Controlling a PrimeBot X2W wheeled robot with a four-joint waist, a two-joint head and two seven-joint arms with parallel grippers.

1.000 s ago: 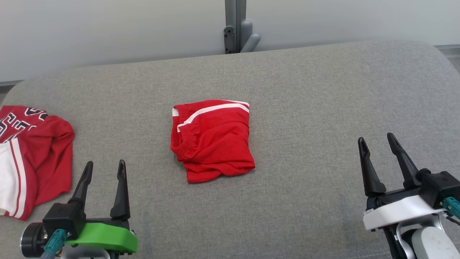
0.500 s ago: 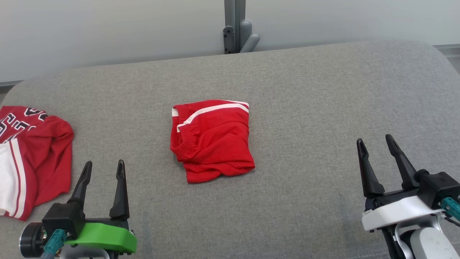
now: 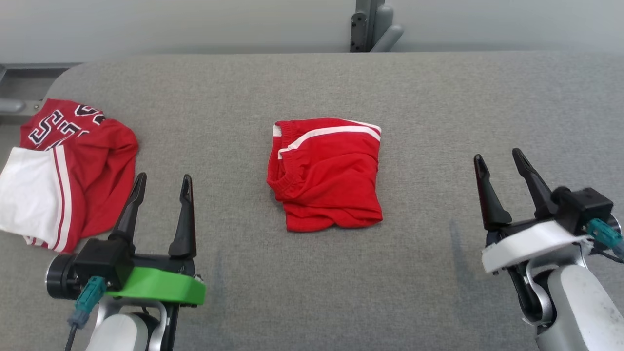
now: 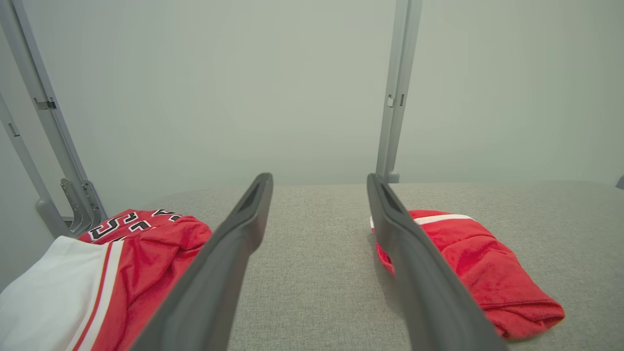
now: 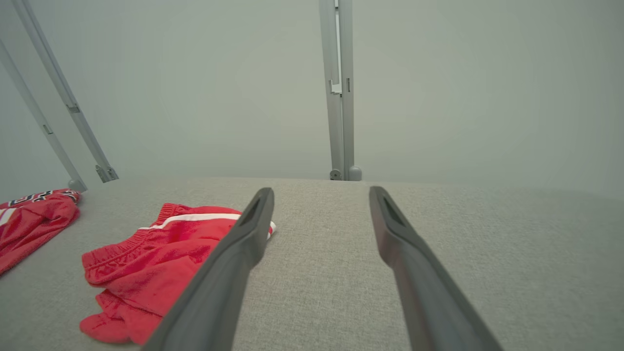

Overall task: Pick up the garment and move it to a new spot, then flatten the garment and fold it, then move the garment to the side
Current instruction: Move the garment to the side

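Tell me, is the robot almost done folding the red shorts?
No, it seems the folding has not begun. Done: nothing yet; the red shorts lie folded in a small bundle in the middle. In hand: nothing; the left hand and right hand are both open and empty. Left: moving the shorts to a new spot, flattening and folding them, then moving them to the side.

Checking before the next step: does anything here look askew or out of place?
The red-and-white jersey lies crumpled at the left edge of the grey surface. The folded red garment sits slightly skewed, its lower hem bunched. Nothing else stands out.
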